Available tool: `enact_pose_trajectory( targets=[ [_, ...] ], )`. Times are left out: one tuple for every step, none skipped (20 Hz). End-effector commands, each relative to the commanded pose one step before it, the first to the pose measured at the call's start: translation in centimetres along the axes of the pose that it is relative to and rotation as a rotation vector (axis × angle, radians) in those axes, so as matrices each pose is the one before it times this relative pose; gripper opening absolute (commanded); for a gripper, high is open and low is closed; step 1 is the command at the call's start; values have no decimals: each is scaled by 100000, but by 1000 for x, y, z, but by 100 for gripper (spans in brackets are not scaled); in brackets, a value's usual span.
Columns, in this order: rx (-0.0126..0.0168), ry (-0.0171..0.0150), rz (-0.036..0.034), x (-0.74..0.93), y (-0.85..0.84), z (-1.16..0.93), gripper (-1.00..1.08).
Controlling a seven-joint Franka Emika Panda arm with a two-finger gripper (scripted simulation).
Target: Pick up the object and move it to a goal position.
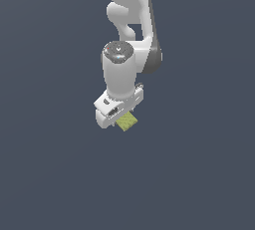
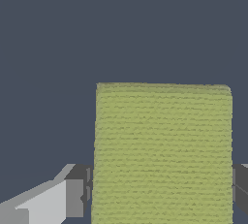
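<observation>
Gripper: the white gripper sits just left of centre in the exterior view, pointing down; its fingertips are hidden behind its own body there.
Fingers: in the wrist view one dark pad stands against one side of the block and a second pad against the opposite side, with no gap showing, so the fingers look closed to the block's width and gripping it.
Block position: the yellow-green block pokes out from under the gripper, centre of the exterior view and a little to its right; in the wrist view it fills the lower middle to lower right.
Step in hand: by my reading, the grasp is made; whether the block is off the floor I cannot tell.
Next move: likely a carry to the goal, with the grip kept firm; no goal marker is visible.
Block look: flat, square-edged, faint woven grid, narrower than the gripper.
</observation>
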State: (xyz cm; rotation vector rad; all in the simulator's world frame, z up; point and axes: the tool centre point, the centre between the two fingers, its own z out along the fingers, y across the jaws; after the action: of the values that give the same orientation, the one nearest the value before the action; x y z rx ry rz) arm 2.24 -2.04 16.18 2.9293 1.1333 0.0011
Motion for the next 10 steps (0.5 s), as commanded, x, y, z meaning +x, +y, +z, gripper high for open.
enact_pose_trajectory(
  targets=[
    [-24,53,1,1225,-108,-2673,-100],
    [0,0,0,480,-30,-1005,-100],
    [0,0,0,477,-28,-995,-100],
    [0,0,0,474,-26,-985,-100],
    [0,0,0,471,-25,-975,-100],
    [69,3,-3,468,-9,-935,-100],
    [0,0,0,464,-21,-953,-100],
    [0,0,0,450,-18,-920,-100],
    [0,0,0,431,-16,-877,-100],
    [0,0,0,413,-14,-838,-100]
  ],
)
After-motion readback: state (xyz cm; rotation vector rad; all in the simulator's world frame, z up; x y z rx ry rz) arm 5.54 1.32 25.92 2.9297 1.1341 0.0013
